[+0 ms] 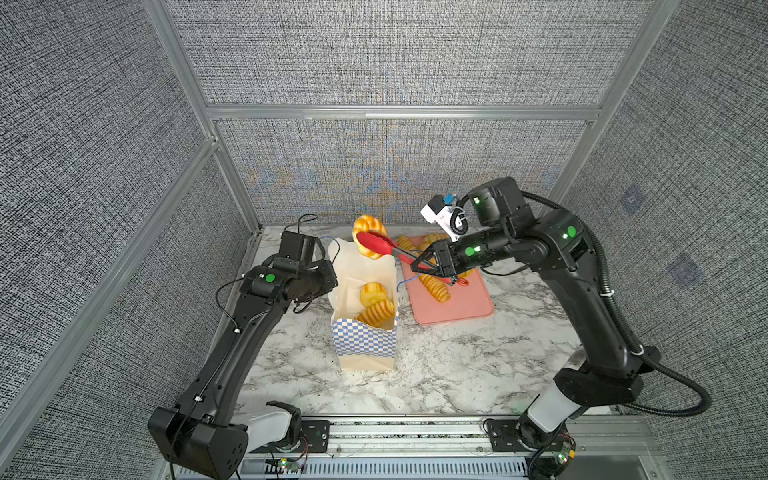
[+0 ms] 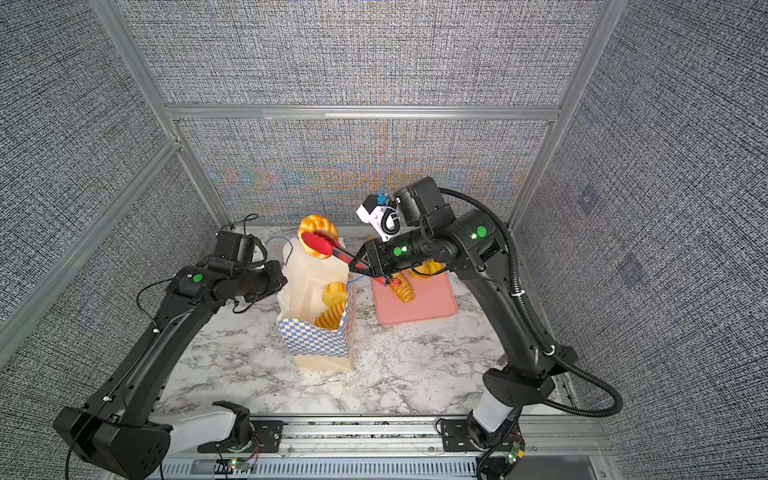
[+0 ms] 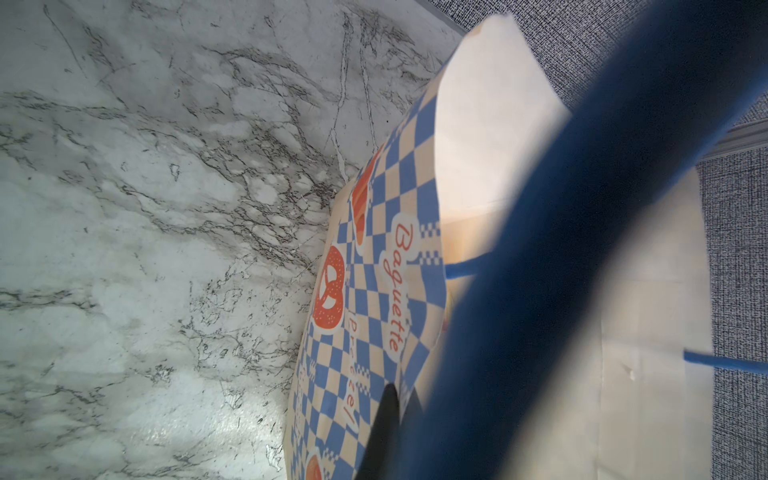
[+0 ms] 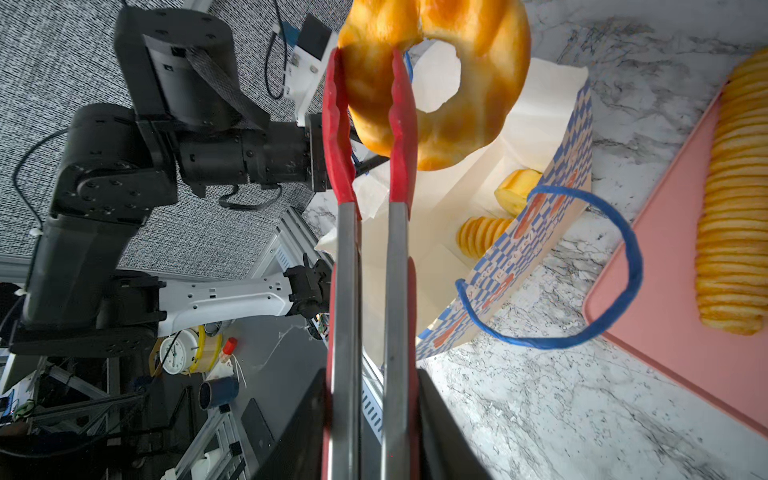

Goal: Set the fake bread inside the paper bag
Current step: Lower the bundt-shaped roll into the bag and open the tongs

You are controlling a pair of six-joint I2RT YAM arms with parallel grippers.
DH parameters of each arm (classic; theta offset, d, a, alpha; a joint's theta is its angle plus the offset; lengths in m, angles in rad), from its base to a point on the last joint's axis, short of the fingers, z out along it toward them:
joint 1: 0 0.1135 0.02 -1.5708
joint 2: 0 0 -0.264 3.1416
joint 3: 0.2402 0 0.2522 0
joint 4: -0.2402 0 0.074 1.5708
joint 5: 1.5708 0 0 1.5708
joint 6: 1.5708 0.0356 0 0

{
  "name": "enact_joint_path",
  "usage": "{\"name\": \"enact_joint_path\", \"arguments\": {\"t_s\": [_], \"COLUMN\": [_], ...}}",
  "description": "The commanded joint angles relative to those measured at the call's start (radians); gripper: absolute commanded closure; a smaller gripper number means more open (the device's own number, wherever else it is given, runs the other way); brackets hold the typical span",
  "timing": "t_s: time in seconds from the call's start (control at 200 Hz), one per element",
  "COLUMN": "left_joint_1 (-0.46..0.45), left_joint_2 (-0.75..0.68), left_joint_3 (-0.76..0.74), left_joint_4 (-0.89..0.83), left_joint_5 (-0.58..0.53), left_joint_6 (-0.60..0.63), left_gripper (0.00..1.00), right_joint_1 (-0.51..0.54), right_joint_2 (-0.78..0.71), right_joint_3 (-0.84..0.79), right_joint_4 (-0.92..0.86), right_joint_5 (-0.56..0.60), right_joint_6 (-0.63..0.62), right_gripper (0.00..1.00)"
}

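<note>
My right gripper (image 1: 419, 266) (image 2: 357, 264) (image 4: 371, 374) is shut on the steel arms of the red tongs (image 1: 376, 244) (image 2: 320, 243) (image 4: 347, 291). The tongs pinch a ring-shaped fake bread (image 1: 365, 224) (image 2: 318, 224) (image 4: 478, 104) above the far rim of the open paper bag (image 1: 363, 345) (image 2: 316, 340) (image 3: 374, 270) (image 4: 540, 249). Inside the bag lie an oval roll (image 1: 372, 293) (image 2: 334, 294) (image 4: 519, 195) and a ridged loaf (image 1: 376, 311) (image 2: 330, 316). My left gripper (image 1: 331, 279) (image 2: 283, 279) (image 3: 399, 415) is shut on the bag's left wall near the top.
A flat pink tray (image 1: 465, 307) (image 2: 424, 307) (image 4: 673, 311) lies right of the bag with a ridged baguette (image 1: 436, 289) (image 2: 404, 291) (image 4: 735, 208) and more bread behind my right wrist. The bag's blue cord handle (image 4: 623, 249) droops toward the tray. Textured walls enclose the marble table (image 1: 457, 374).
</note>
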Motion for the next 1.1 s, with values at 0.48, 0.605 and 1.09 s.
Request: {"name": "enact_joint_path", "arguments": {"t_s": [0.48,0.605,1.09], "left_joint_1": [0.001,0.0,0.001], "left_joint_2": [0.009,0.011,0.018], "left_joint_3": [0.006,0.006,0.02], "left_joint_4": [0.027,0.027,0.018], "left_joint_5": [-0.012,-0.01,-0.009], "left_joint_6": [-0.009,-0.009,-0.001], "left_gripper": [1.0,1.0,1.0], "right_joint_1": [0.065,0.071,0.083], "right_joint_2": [0.018,0.024,0.028], "right_joint_3": [-0.094,-0.095,-0.081], "right_joint_4": [-0.034,-0.04,-0.033], "right_joint_5": [0.061,0.069,0.078], "right_joint_6": [-0.07,-0.075,-0.077], "right_gripper": [0.64,0.59,0.49]}}
